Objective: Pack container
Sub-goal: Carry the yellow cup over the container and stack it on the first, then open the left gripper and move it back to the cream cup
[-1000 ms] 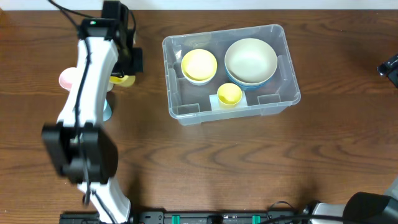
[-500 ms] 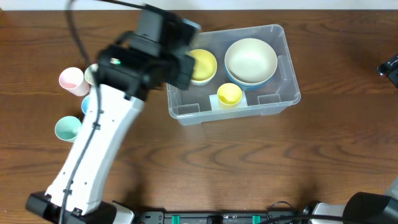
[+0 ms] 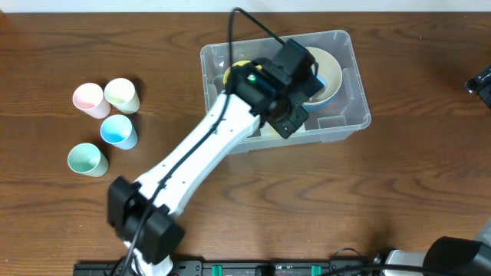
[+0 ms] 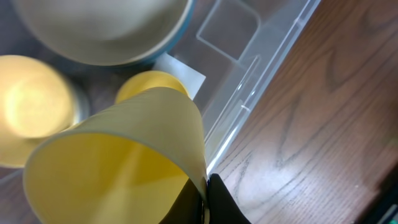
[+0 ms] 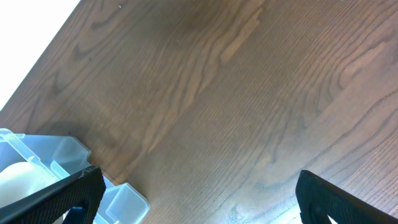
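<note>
The clear plastic container stands at the back centre of the table. It holds a cream bowl nested in a blue bowl, a yellow bowl and a yellow cup. My left gripper is over the container's front part, shut on the rim of a second yellow cup, which hangs just above the first. The container's front wall shows beside it. My right gripper is open and empty at the far right, over bare wood, with the container's corner at its left.
Four loose cups stand on the left of the table: pink, pale cream, blue and mint green. The left arm stretches diagonally from the front left to the container.
My left arm has swung right from the cups on the left to above the container, carrying the yellow cup. The right arm has not moved.
</note>
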`<state>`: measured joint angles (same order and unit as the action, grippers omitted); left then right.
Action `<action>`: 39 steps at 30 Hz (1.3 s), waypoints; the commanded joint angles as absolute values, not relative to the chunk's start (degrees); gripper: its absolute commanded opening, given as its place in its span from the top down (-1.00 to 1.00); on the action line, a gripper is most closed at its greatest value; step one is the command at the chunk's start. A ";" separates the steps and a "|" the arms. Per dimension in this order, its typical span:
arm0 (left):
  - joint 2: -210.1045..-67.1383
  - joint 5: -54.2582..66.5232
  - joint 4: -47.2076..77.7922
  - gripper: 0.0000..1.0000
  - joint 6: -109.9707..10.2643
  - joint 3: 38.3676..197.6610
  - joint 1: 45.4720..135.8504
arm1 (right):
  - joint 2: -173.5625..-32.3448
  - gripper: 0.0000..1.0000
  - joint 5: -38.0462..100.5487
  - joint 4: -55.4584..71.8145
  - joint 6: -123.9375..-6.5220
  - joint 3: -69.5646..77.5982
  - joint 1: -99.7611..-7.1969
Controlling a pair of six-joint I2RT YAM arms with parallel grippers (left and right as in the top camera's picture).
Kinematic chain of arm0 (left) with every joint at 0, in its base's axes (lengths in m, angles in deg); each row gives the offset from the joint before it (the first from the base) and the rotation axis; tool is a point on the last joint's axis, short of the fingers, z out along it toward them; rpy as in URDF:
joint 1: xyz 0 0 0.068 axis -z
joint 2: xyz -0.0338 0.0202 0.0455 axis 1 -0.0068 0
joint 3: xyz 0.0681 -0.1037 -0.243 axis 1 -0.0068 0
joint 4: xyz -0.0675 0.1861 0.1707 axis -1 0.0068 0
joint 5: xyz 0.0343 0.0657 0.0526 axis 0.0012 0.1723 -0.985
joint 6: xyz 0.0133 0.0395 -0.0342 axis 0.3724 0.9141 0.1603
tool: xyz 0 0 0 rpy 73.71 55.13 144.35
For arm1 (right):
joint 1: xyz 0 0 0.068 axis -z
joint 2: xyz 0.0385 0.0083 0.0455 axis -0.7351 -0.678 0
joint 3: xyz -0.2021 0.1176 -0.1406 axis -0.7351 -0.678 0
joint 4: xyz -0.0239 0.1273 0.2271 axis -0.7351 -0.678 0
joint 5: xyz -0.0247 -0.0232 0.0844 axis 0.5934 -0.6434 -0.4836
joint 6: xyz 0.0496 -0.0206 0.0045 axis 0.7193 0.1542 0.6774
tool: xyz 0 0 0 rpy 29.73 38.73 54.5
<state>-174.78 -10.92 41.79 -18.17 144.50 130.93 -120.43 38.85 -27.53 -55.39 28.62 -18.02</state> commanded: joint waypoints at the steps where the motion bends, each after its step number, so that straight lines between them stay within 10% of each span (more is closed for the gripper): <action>1: -177.21 -11.66 41.36 0.88 -16.64 144.53 131.11 | -120.49 -0.99 38.85 -27.63 -54.72 28.59 -17.36; 14: -179.81 -16.62 39.46 0.84 -16.64 144.53 131.11 | -120.49 -0.98 38.85 -27.63 -54.72 28.59 -17.36; 19: -179.79 -16.71 39.24 -0.23 -16.64 144.55 131.09 | -120.49 -0.98 38.85 -27.63 -54.72 28.59 -17.38; 30: -168.99 -29.56 40.61 -0.24 -24.42 144.68 126.91 | -120.49 -0.98 38.85 -27.63 -54.72 28.59 -17.36; 39: -162.59 -32.90 37.47 -0.47 -32.84 144.66 103.48 | -120.49 -0.99 38.85 -27.63 -54.72 28.59 -17.36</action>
